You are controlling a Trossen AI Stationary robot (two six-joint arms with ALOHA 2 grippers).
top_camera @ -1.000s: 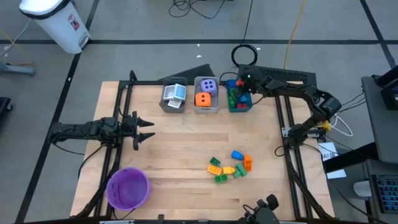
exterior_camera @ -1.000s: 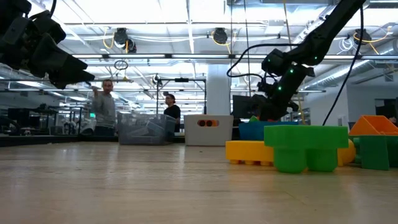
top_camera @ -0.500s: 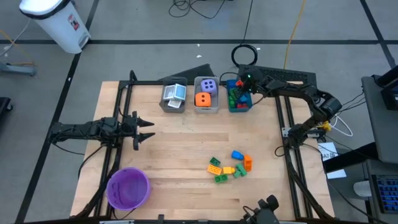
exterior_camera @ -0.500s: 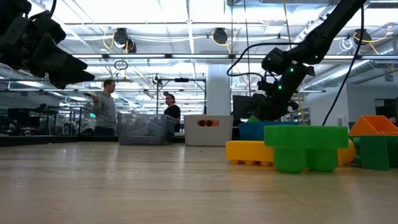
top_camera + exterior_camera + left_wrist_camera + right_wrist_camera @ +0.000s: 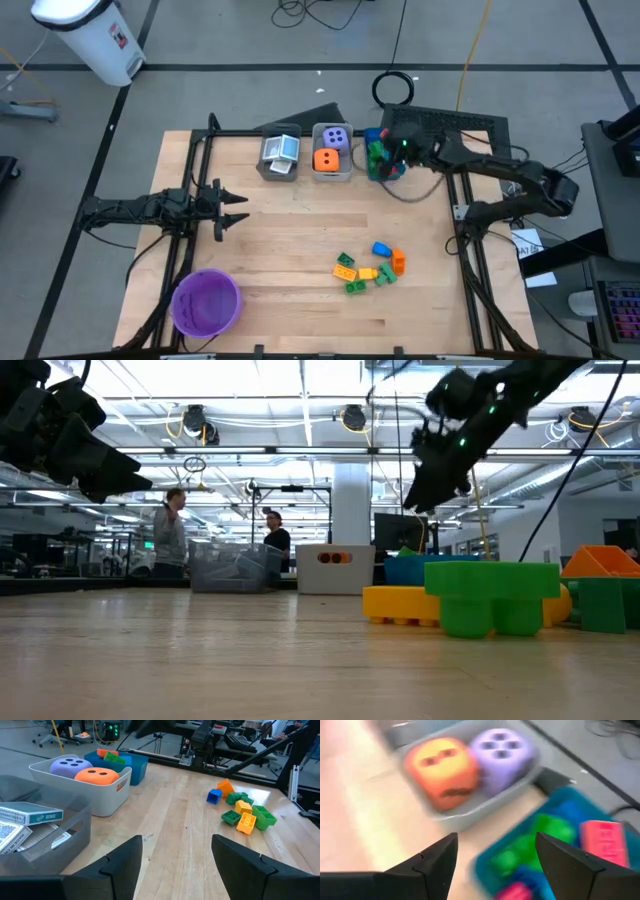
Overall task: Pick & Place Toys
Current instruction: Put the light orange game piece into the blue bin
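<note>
Fingers of the right gripper [image 5: 492, 857] stand apart with nothing between them. It hangs above the blue bin [image 5: 385, 160] at the far edge of the table [image 5: 300, 240]. Just below it in that bin lie green, blue and pink-red building bricks [image 5: 555, 845]. Beside the blue bin stands the grey bin [image 5: 332, 152] with the orange die [image 5: 326, 159] and the purple die [image 5: 338, 138] touching side by side; each shows dots on its upper face. Next along the same row is another grey bin [image 5: 279, 156] holding the white-and-teal cards [image 5: 283, 148].

Well apart from the right gripper, nearer the front of the table, a loose cluster of bricks [image 5: 368, 268] lies on the bare wood: green, yellow, orange and one blue, most of them touching or just beside one another.

The left gripper [image 5: 232, 207] waits over the left side of the table, its fingers apart and empty. A round purple bowl [image 5: 205, 303] sits near the front left corner. Two people [image 5: 170, 540] show in the room beyond the table.
</note>
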